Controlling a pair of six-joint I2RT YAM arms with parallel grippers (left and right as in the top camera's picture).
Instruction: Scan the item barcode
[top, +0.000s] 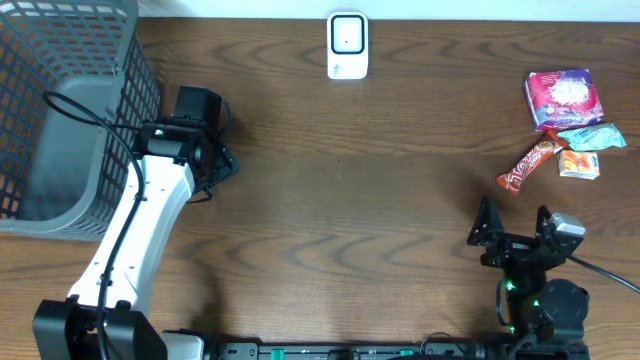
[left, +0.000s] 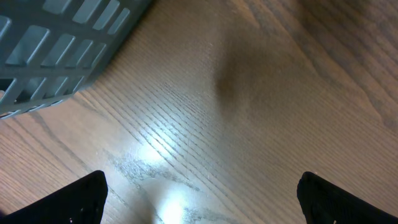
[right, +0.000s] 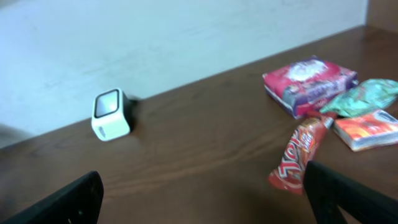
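The white barcode scanner (top: 347, 45) stands at the table's far edge, seen too in the right wrist view as the scanner (right: 111, 114) by the wall. Snack items lie at the right: a red bar (top: 527, 166) (right: 300, 154), a pink packet (top: 563, 98) (right: 309, 83), a teal packet (top: 592, 137) (right: 360, 98) and a small orange packet (top: 579, 164) (right: 367, 129). My right gripper (top: 515, 225) (right: 202, 199) is open and empty, near the front edge, short of the red bar. My left gripper (top: 213, 165) (left: 202, 205) is open over bare wood beside the basket.
A large grey mesh basket (top: 70, 110) (left: 56, 43) fills the table's far left corner, close to the left gripper. The wooden table (top: 350, 200) stretches between the two arms. A pale wall (right: 186, 37) rises behind the scanner.
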